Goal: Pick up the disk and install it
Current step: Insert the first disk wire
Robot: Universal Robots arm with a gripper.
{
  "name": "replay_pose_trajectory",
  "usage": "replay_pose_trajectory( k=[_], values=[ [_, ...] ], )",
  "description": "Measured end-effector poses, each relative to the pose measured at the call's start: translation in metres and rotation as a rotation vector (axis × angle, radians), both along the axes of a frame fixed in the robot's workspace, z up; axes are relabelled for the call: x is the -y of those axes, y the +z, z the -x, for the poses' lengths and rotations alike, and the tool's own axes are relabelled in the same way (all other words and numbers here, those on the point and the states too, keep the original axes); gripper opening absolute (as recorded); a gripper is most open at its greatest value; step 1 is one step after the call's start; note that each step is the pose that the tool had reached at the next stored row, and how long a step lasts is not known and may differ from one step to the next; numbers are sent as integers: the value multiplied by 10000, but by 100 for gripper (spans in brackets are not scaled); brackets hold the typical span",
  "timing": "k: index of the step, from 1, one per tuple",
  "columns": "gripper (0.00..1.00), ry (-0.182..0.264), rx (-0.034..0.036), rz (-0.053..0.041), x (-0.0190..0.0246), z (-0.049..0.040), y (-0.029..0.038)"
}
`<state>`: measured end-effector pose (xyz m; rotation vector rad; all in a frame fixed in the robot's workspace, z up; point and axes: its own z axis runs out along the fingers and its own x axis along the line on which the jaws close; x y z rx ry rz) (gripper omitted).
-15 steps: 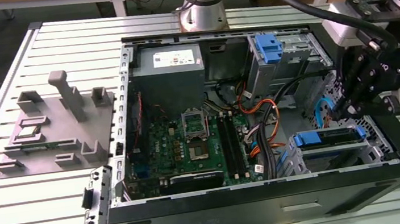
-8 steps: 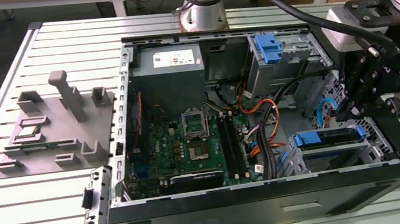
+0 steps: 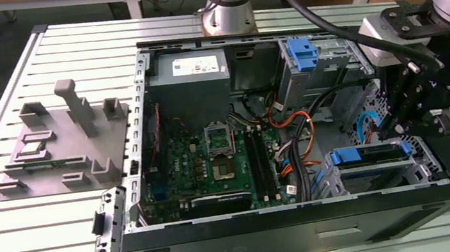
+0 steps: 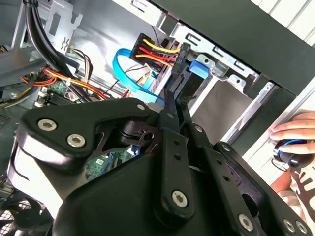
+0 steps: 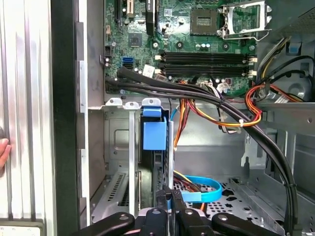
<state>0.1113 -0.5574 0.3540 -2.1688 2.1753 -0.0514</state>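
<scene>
Since the black robot gripper [image 3: 404, 124] is down at roughly 4 o'clock of the open black computer case [image 3: 307, 235] in the exterior view, right at the drive bay, I'd call the pick-up done. The disk [image 3: 369, 154], a flat silver hard drive in a blue plastic carrier frame, is already in the bare-metal drive bay [image 5: 118, 147]. That's about 3 to 4 o'clock from the green motherboard [image 3: 212, 166].

In the first wrist view the disk [image 5: 154, 135] shows edge-on, blue carrier end out front and a thin dark edge running back to the gripper [image 5: 169, 197]. The fingers [image 4: 171, 123] look pinched close together near that edge with hardly any gap. So I'm reading it as empty, with the disk already let go.

What I can't tell is whether it's pushed all the way home or just partway down the slot. A flat blue ribbon cable [image 5: 197, 194] loops along the case floor near the bay, and I can't see if it's plugged into anything.

The bare blue plastic bracket [image 3: 302, 55] sits up at about 1 o'clock of the case, well apart from the gripper. A person's hand [image 4: 295, 132] rests just beside the case.

My guess is it's mostly done, with at most seating left.
</scene>
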Motion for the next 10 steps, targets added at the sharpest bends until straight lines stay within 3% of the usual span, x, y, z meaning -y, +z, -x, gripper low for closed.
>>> replay_pose_trajectory(
  k=[10],
  values=[
    [16,5,5,5,11,45,-27]
  ],
)
